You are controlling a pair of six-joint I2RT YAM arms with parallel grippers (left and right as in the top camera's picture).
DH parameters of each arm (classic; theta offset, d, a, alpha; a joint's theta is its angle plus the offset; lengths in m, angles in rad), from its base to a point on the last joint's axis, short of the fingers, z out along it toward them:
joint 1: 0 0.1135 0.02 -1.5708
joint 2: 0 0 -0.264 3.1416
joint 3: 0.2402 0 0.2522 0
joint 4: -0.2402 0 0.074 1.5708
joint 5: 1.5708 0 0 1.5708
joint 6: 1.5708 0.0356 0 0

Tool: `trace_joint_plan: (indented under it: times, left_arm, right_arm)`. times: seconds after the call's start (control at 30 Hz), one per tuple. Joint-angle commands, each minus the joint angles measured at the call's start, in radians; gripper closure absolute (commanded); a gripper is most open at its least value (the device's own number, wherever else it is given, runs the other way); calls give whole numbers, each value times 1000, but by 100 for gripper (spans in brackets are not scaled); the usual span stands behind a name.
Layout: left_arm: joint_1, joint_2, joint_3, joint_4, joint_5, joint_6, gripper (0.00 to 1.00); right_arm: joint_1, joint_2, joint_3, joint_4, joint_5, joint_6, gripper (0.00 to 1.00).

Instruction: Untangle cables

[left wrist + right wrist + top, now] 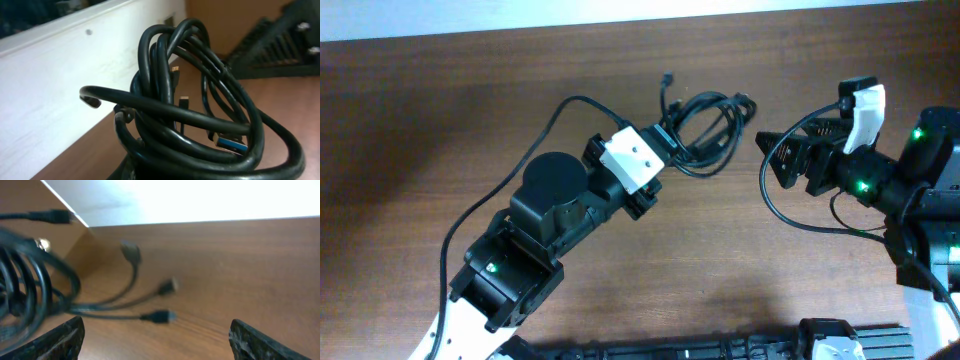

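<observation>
The cables (708, 130) are a bunch of thin black loops held above the brown table, right of centre near the far edge. My left gripper (670, 148) is shut on the bunch's left side. In the left wrist view the cables (200, 120) fill the frame in tangled loops, and a blue-tipped plug (231, 145) pokes out at the lower right. My right gripper (765, 158) stands open just right of the bunch, apart from it. The right wrist view shows the loops (30, 290) at left and three loose plug ends (159, 316) in the air ahead of the wide-apart fingertips (62, 337).
The table's far edge (620, 25) meets a white surface close behind the bunch. A loose plug end (667, 80) points toward that edge. The arms' own thicker black wires (782, 212) loop beside each arm. A black rail (720, 350) runs along the near edge.
</observation>
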Motion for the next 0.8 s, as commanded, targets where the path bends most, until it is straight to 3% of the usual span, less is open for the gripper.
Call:
trace_joint_plan:
  times: [0.0, 0.4, 0.63, 0.77]
  left_arm:
    - [2, -9, 8, 11, 188, -23, 100]
    - [2, 2, 8, 11, 303, -23, 100]
    - [2, 33, 8, 29, 541, -23, 100]
    - [2, 40, 8, 29, 574, -19, 100]
  right_arm:
    - [-1, -10, 19, 29, -51, -23, 10]
    - [-1, -10, 19, 67, -48, -19, 10]
    - [-1, -8, 19, 112, -27, -19, 9]
    - [-1, -9, 19, 97, 92, -11, 12]
